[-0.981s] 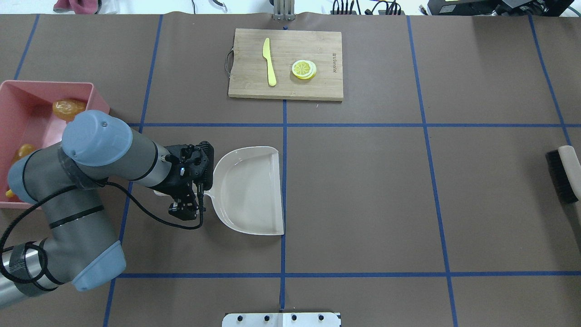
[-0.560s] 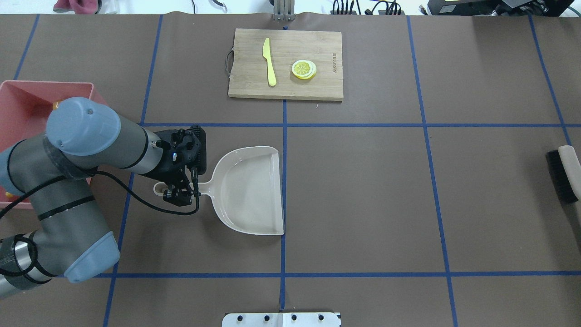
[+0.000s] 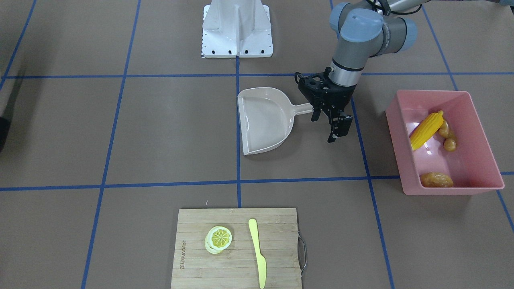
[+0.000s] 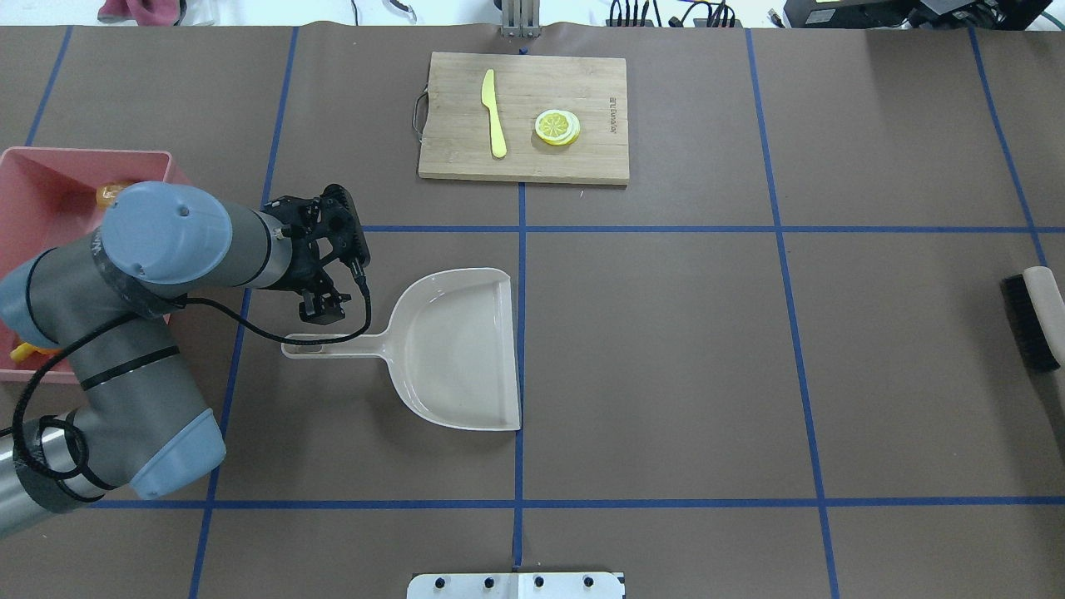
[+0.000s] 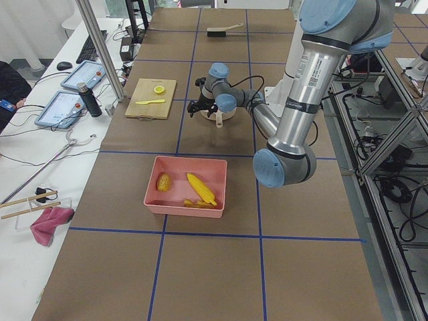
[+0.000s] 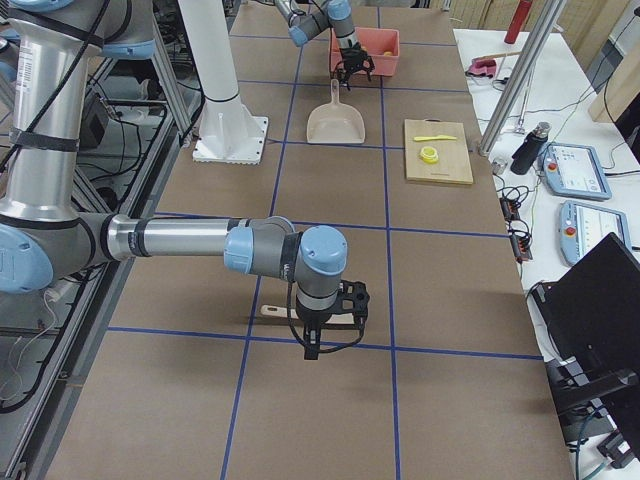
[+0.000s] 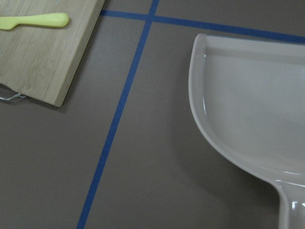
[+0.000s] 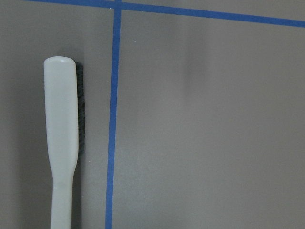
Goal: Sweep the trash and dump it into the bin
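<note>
The pink bin (image 3: 402,156) holds the trash: a yellow corn cob (image 3: 426,130), a tan ginger root (image 3: 447,137) and a brown potato (image 3: 436,180). In the overhead view my left arm covers most of the bin (image 4: 50,166). My left gripper (image 3: 328,122) hangs open and empty above the table, beside the beige dustpan's handle (image 4: 333,345) and apart from it. The dustpan (image 4: 458,349) lies flat and empty. My right gripper (image 6: 330,335) hovers over the brush (image 8: 61,143); it is open.
A wooden cutting board (image 4: 524,116) with a pale yellow knife (image 4: 494,112) and a lemon slice (image 4: 557,127) lies at the far middle. The brush (image 4: 1036,320) rests at the table's right edge. The robot's white base plate (image 3: 237,30) stands mid-table on the near side.
My left gripper has moved away from the dustpan handle toward the bin side. The whole handle now shows. The dustpan and brush have stayed put.
</note>
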